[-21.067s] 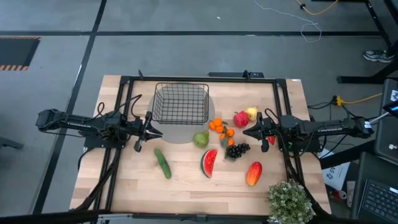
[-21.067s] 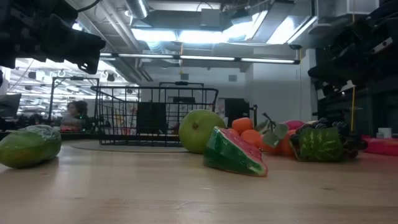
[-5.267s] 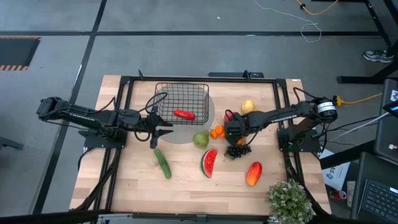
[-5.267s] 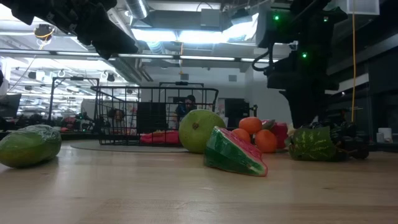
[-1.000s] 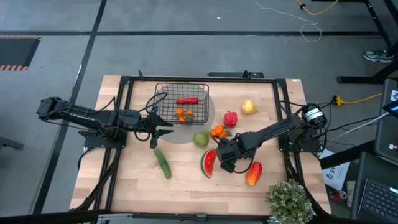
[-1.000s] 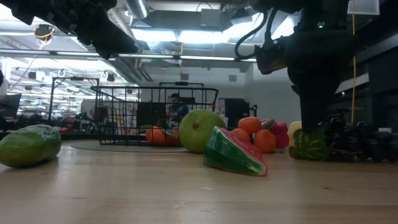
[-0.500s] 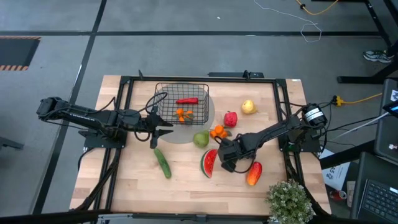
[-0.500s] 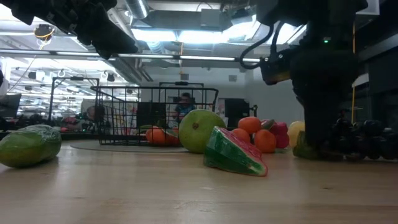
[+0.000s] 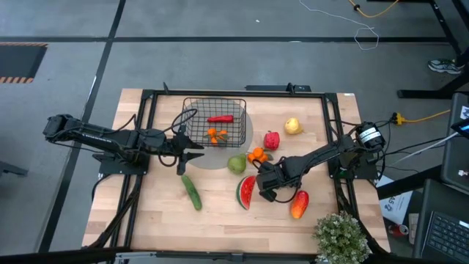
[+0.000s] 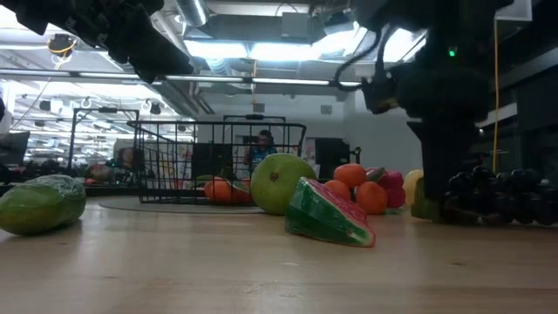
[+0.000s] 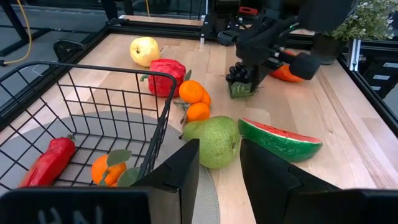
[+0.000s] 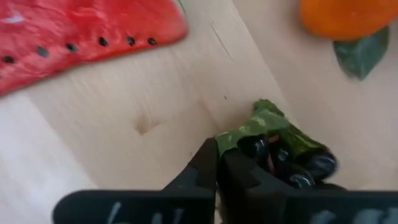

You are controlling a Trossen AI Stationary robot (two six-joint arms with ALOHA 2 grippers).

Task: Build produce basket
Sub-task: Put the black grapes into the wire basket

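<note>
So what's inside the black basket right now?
Inside the basket lie a long red fruit and a bunch of small oranges with leaves, seen through the open top. Nothing else shows; anything beneath them would be hidden.

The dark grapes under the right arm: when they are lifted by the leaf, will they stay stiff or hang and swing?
The right pincer is shut on the green leaf of the grapes. The bunch is many small berries, so it may hang and swing. The thin leaf edge might slip out.
</note>
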